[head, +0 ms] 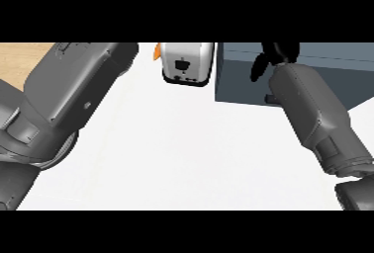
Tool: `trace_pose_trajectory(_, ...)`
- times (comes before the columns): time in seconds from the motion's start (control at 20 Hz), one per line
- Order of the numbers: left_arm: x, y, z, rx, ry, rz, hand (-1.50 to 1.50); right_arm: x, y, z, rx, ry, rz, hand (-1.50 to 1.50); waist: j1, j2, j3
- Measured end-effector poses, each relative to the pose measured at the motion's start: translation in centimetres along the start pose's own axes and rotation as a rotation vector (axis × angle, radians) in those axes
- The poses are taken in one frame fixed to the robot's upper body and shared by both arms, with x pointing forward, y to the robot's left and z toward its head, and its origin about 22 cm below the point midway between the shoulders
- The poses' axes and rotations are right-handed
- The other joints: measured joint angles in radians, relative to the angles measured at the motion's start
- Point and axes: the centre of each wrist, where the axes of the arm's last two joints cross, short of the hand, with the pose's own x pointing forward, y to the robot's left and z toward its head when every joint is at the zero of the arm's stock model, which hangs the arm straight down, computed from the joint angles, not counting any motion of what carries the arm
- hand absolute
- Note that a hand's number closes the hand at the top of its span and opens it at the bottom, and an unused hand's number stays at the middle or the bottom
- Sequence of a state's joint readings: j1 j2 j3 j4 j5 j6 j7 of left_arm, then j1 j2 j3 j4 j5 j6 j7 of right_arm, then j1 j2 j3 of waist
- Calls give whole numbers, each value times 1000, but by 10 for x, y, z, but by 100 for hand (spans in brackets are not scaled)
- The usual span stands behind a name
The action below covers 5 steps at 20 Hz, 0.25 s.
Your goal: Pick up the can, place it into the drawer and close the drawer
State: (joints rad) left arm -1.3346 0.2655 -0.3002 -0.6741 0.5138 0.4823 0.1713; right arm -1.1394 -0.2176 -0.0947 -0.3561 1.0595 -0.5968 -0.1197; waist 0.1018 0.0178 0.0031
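Nearest, at 7 to 9 o'clock, the left forearm [70, 94] filled the frame's left side, running up toward 11 o'clock. The left hand was out of view, beyond the frame's top edge. Under it the white counter [182, 148] covered the centre, with a strip of wooden floor [22, 57] at 10 o'clock.

At 3 to 4 o'clock the right forearm [318, 116] angled up toward 1 o'clock. The right hand [269, 59] sat at its far end over the blue-grey drawer unit [241, 74]; only dark fingers showed, hanging down, and I couldn't tell whether they were curled or straight, or whether they held anything.

Farthest, at 12 o'clock, a white toaster [186, 64] stood just left of the drawer unit, with a sliver of something orange [157, 52] at its left edge.

The can wasn't visible anywhere, so its position relative to the right hand couldn't be determined.
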Motion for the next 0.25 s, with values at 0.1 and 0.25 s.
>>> trace_pose_trajectory(0.1,0,4,2,-1,-2,1,-150,4,-10,-10,-21,-14,-48,-150,0,-12,-5)
trace_pose_trajectory(0.25,0,10,5,-4,0,-2,-150,5,-22,-19,-65,-22,-105,-150,4,-17,-8)
